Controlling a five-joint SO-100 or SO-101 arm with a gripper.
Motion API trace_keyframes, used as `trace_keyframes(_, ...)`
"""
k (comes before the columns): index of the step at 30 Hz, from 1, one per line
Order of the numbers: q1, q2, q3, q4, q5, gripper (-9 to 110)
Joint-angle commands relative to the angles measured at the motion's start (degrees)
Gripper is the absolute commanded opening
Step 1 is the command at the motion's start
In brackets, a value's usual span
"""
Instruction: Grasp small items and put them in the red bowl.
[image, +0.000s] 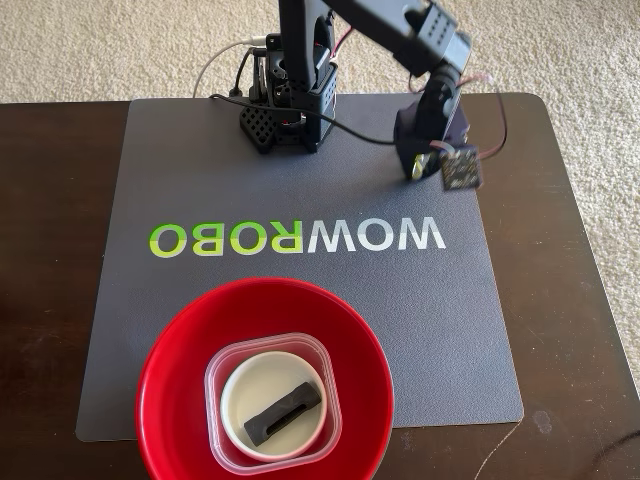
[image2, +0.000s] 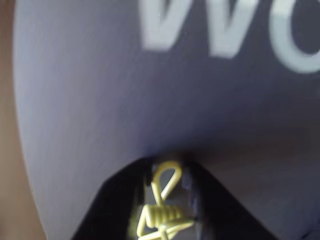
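Wrist view shows your gripper (image2: 167, 200) at the bottom edge, closed on the yellow-green band (image2: 159, 212) above the mat (image2: 100, 100). Fixed view, lower centre: your red bowl (image: 175, 370) holds the tub (image: 222, 372), white bowl (image: 245, 385) and black piece (image: 281, 409); the gripper (image: 415, 172) hangs upper right.

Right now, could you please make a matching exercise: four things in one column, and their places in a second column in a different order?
Things:
1. flat black bone-shaped piece
2. small white round bowl
3. clear square plastic tub
4. yellow-green looped band

Places:
A. in the large glossy red bowl
B. between the fingers of the gripper
C. inside the white bowl
D. inside the plastic tub

Pairs: 1-C, 2-D, 3-A, 4-B
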Motion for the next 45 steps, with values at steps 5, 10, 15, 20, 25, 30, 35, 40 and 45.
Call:
trace_keyframes(5,25.05,2.55,-7.12,0.53,6.15,0)
trace_keyframes(10,33.75,7.56,-16.26,0.53,3.52,0)
trace_keyframes(15,35.51,8.88,-30.32,4.75,-3.78,0)
trace_keyframes(20,40.96,14.85,-34.80,5.36,-8.79,0)
trace_keyframes(25,56.51,7.65,-41.75,2.81,-11.25,0)
trace_keyframes(30,66.09,-6.94,-51.68,-0.26,-11.16,0)
trace_keyframes(35,66.97,-16.00,-55.46,-0.09,-9.23,18)
trace_keyframes(40,67.59,-16.87,-54.93,0.35,-10.63,24)
trace_keyframes(45,67.50,-10.99,-54.14,4.22,-16.26,27)
